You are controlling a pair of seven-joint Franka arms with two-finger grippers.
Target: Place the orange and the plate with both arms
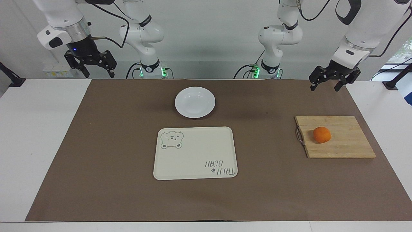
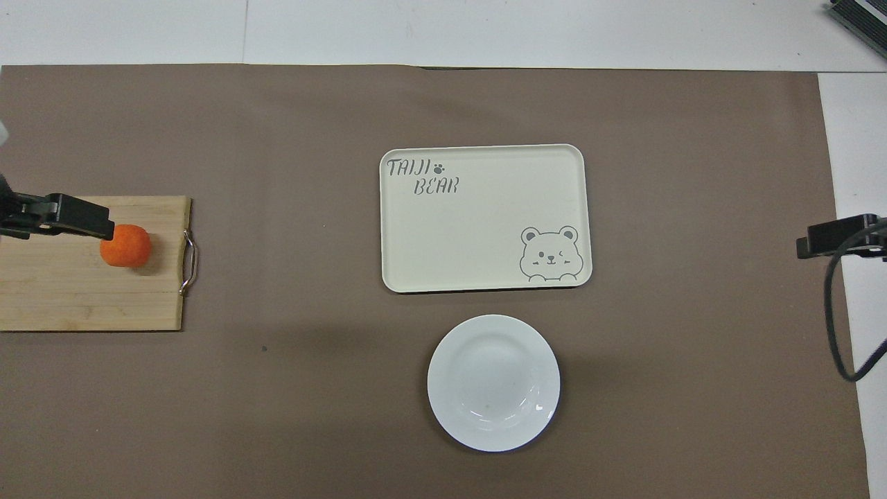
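A white table (image 1: 45, 145) is covered across most of its top by a brown mat (image 1: 106, 154). On the middle of the mat a cream tray (image 1: 196, 161) is laid flat; a bear drawing and the words TAIJI BEAR are printed on it, and nothing is carried on it. Toward the left arm's end of the table a wooden cutting board (image 1: 347, 145) with a metal handle is set on the mat. The plate (image 1: 195, 102), white and glossy, is placed just beside the tray, nearer to the robots than the tray, not touching it, and nothing is held in it. The orange (image 1: 322, 134) is found on the cutting board, near the handle end, well apart from the plate and tray.

The left gripper (image 1: 325, 86) is held in the air over the mat's edge at the left arm's end, about midway along that edge, and its fingers are seen spread with nothing between them. The right gripper (image 1: 99, 71) is raised over the middle of the table's side at the right arm's end, its fingers likewise parted and nothing grasped. Neither gripper is touched by any object.
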